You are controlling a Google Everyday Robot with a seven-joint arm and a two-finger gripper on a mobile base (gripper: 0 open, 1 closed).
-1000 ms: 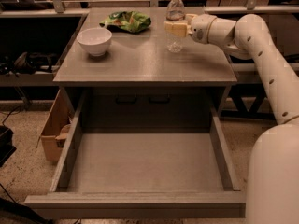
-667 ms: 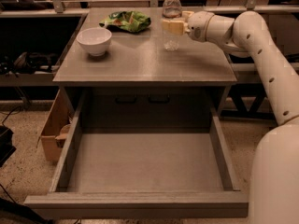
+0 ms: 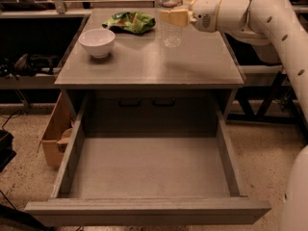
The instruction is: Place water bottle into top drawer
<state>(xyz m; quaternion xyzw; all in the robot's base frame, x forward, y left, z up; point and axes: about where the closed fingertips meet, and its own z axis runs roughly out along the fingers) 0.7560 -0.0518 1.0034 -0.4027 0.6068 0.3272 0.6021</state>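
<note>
**Bottle gripped at the far edge, open drawer waiting on the near side**

The table (image 3: 144, 64) fills the middle of the view. The top drawer (image 3: 144, 170) is pulled fully out from under it toward the near side, its grey inside bare. The robot arm (image 3: 269, 18) reaches in from the right and runs roughly level over the table's far right corner, with the wrist pointing left.

The water bottle (image 3: 171, 32) is held upright above the far middle of the table, its long axis vertical and its cap cut off by the top of the view. The end effector (image 3: 172, 16) is at the bottle's label band and grasps it from the right side, with a yellowish pad lying across the front of the bottle. The bottle's base is off the table.

The relation that matters is that the drawer lies straight toward the near side of the held bottle, and lower. The coming move likely calls for carrying the bottle nearward past the table's front edge, then down.

A white bowl (image 3: 97, 41) and a green bag (image 3: 131, 21) sit to the left, off that path.
</note>
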